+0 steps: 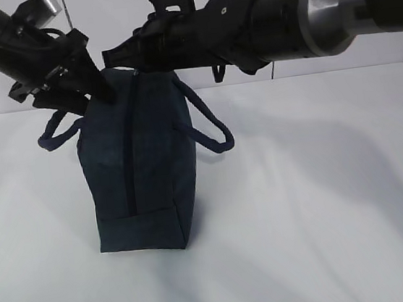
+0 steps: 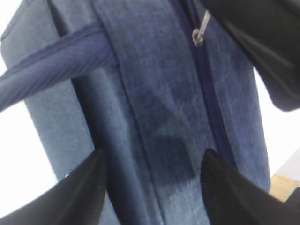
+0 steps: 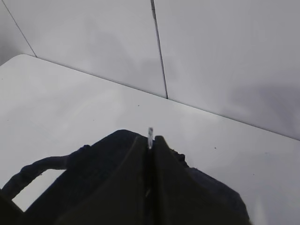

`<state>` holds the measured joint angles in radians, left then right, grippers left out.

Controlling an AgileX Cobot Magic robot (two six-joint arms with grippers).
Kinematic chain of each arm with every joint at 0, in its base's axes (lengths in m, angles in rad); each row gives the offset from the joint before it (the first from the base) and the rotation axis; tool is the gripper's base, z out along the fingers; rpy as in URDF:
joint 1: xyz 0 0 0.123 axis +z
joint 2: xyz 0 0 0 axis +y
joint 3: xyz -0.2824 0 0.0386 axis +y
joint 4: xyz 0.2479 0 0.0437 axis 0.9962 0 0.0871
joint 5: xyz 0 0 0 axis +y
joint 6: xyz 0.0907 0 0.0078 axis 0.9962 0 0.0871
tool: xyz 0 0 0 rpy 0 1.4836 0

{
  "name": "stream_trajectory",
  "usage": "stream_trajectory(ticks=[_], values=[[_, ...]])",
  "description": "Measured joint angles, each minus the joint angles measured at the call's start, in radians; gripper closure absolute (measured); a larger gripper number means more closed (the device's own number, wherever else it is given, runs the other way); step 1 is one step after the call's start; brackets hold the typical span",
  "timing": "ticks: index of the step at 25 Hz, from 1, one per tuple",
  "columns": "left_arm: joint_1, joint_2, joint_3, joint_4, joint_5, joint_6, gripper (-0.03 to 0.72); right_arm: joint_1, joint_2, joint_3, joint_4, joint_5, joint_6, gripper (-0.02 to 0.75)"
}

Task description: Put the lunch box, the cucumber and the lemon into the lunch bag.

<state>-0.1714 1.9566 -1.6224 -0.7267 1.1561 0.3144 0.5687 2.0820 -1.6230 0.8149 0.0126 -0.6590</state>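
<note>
White tabletop [image 1: 321,181] is carrying only the lunch bag [image 1: 143,179], standing zipped; no lunch box, cucumber or lemon is showing. I am pinching its zipper pull [image 3: 150,133] with my right tool [image 3: 150,145], left tool [image 2: 154,187] spread over the fabric.
</note>
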Motion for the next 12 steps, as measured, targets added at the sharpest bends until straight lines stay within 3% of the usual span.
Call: stream_trajectory(ticks=[6,12], values=[[0.000,0.034,-0.011,-0.010,0.014,0.018,0.577,0.000,0.000,0.000,0.000,0.010,0.000,0.751],[0.000,0.044,-0.011,-0.015,0.021,0.093,0.680,0.000,0.000,0.000,0.000,0.038,0.000,0.751]])
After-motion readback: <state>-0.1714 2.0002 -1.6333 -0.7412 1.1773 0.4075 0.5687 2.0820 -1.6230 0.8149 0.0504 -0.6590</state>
